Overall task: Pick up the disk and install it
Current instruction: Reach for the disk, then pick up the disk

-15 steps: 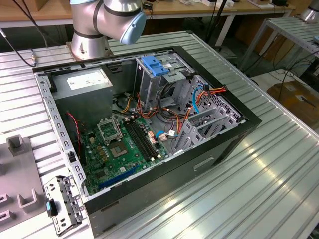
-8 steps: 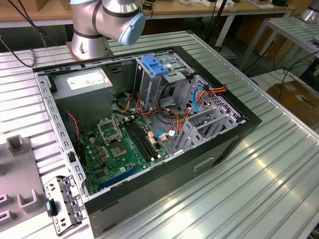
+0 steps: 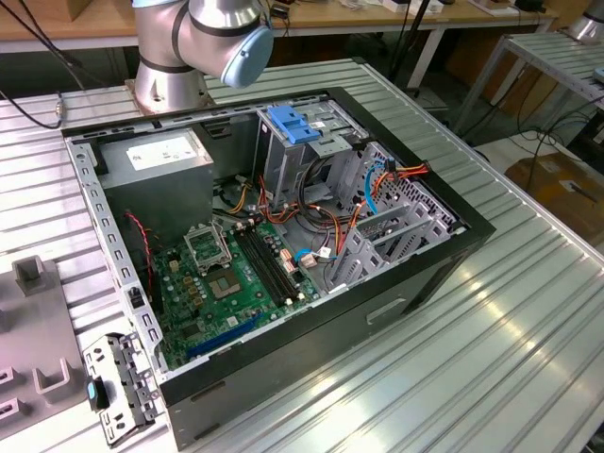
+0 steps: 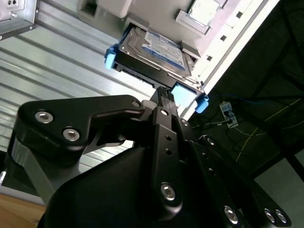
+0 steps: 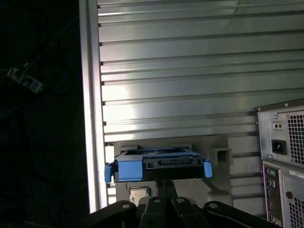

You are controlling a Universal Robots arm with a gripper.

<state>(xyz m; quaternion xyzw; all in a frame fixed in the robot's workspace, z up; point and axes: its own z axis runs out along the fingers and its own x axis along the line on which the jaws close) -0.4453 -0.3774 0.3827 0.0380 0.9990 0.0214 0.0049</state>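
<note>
The disk [image 4: 151, 47] is a flat metal drive with a white label and bright blue carrier rails. It sits in a grey holder [image 4: 187, 16] on the ribbed metal table, close to the table's edge. In the first wrist view the disk [image 5: 156, 167] shows its connector edge between the blue rail ends. My gripper [image 4: 164, 92] reaches up to the middle of that edge, and in the first wrist view the gripper [image 5: 165, 183] tip sits right at the disk. The open computer case [image 3: 444, 250] lies on its side, a tall metal drive cage [image 3: 283, 160] with a blue latch inside.
The arm's base [image 3: 170, 80] stands behind the case. Orange and blue cables [image 3: 377, 189] run beside the drive cage, above the green motherboard [image 3: 226, 283]. The case's rear panel [image 5: 285, 156] is near the holder. Grey fixtures [image 3: 38, 330] lie at the exterior view's left.
</note>
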